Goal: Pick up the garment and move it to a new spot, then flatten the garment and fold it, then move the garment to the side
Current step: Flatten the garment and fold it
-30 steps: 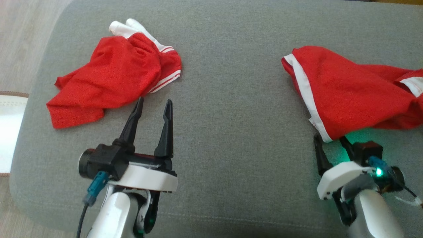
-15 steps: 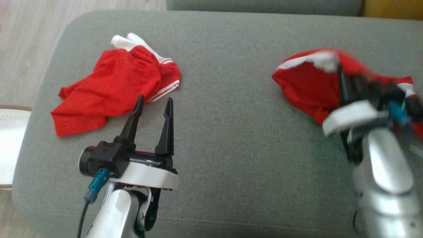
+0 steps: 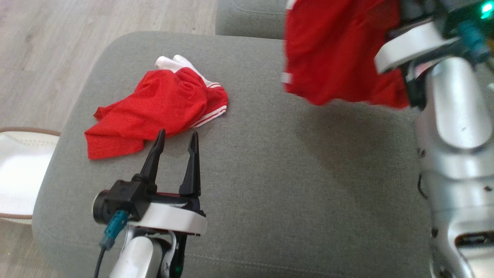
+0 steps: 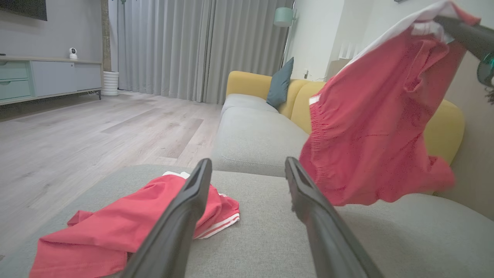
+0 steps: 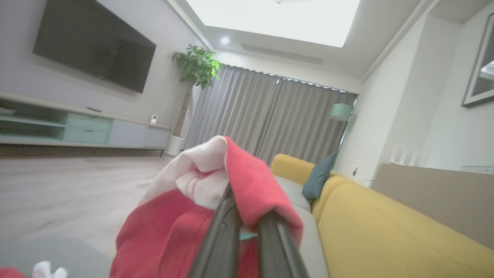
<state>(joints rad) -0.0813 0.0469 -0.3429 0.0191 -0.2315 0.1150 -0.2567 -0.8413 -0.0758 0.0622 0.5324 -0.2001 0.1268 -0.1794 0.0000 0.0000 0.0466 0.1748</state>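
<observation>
Red shorts (image 3: 339,50) now hang in the air off the grey cushion (image 3: 270,185), pinched at the white-trimmed edge by the right gripper (image 5: 247,227), which snapped closed a second ago. Pick-up done; relocation next. Left gripper (image 3: 175,137) spread wide, empty, near the other red garment (image 3: 162,104).

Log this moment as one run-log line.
phase: pick-up | right hand: shut on red garment, hanging above grey cushion | left hand: open, empty | other: second red garment crumpled on cushion
</observation>
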